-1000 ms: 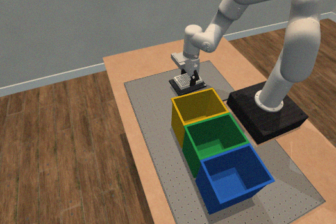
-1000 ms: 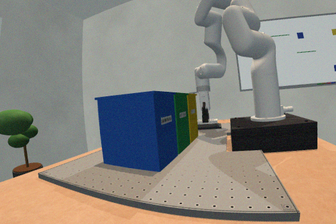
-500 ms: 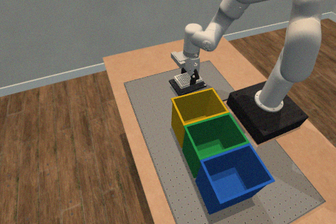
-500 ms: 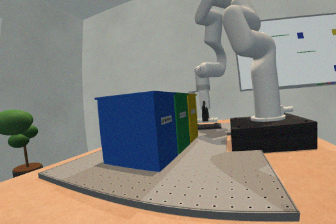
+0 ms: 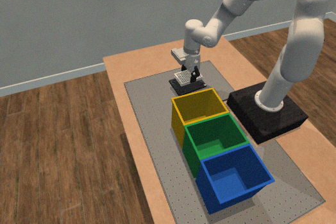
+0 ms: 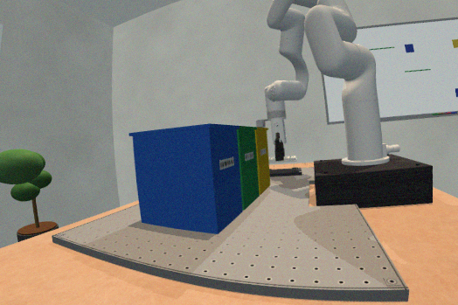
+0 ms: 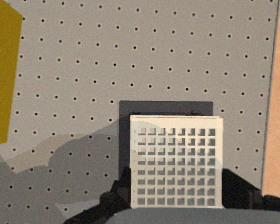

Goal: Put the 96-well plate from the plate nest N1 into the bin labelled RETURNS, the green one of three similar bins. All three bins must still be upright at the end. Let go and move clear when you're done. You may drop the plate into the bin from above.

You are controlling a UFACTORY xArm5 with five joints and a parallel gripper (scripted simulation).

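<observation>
My gripper is shut on the white 96-well plate and holds it a little above the dark plate nest N1 at the far end of the grey perforated mat. In the wrist view the plate sits between my two dark fingers, with the nest showing behind its far edge. The green RETURNS bin stands upright in the middle of a row, between the yellow bin and the blue bin. In the exterior view the gripper hangs beyond the yellow bin.
The three bins touch side by side in a row along the mat, the yellow one closest to the nest. The arm's black base block stands to the right of the bins. A yellow bin edge shows at the left of the wrist view.
</observation>
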